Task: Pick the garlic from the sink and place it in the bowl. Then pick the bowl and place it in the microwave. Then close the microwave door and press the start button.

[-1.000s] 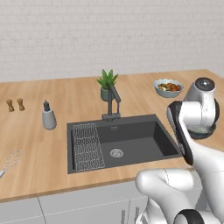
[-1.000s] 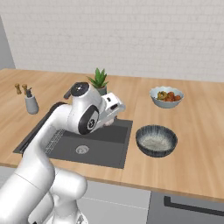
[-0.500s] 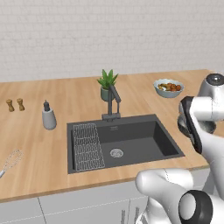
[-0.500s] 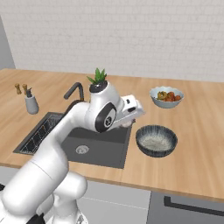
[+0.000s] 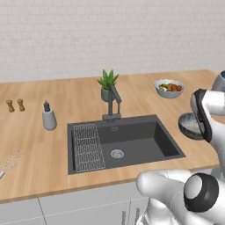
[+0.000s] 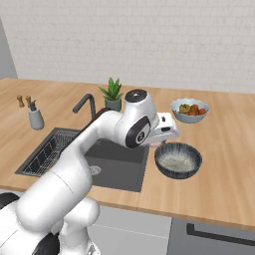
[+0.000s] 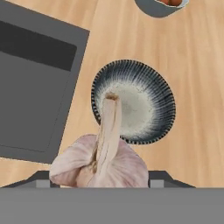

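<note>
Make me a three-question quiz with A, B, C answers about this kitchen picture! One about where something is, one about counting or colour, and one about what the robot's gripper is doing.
1. Where is the garlic?
A. In the sink
B. Between the gripper's fingers, above the counter
C. Inside the white bowl of food

2. How many bowls stand on the counter?
A. Two
B. One
C. Four

3. What is the gripper doing?
A. Hanging open with nothing in it
B. Pressing a button
C. Holding the garlic

Answers:
1. B: in the hand view the garlic sits between the two finger tips, with the dark bowl and wooden counter below it; the sink holds no garlic.
2. A: the dark bowl and the white bowl of food.
3. C: the bulb is gripped between the tips.
</note>
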Available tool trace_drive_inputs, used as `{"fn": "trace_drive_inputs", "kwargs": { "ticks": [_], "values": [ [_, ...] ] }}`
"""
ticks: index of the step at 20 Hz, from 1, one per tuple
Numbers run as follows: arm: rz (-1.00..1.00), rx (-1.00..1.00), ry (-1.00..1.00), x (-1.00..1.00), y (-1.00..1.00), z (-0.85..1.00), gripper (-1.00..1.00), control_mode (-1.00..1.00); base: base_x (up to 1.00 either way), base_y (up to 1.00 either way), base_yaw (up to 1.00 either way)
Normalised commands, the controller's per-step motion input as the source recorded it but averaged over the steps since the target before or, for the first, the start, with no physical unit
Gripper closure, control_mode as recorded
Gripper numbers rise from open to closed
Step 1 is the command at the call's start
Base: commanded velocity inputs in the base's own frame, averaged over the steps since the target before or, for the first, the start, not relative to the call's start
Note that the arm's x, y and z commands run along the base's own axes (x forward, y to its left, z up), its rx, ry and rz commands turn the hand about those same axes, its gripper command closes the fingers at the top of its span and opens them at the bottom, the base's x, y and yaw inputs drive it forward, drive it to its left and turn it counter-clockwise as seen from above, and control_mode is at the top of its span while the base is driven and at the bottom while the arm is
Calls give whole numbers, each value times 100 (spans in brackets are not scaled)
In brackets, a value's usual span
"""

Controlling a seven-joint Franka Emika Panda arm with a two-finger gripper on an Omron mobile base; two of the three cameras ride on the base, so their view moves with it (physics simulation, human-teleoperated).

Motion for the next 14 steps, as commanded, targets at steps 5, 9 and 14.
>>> {"fn": "trace_drive_inputs", "kwargs": {
  "ticks": [5, 9, 14],
  "values": [
    [0, 19, 3, 18, -25, -26, 100, -100, 0, 0, 0],
    [0, 9, 0, 30, -11, -35, 100, -100, 0, 0, 0],
    [0, 0, 0, 55, -7, -30, 100, -100, 0, 0, 0]
  ]
}}
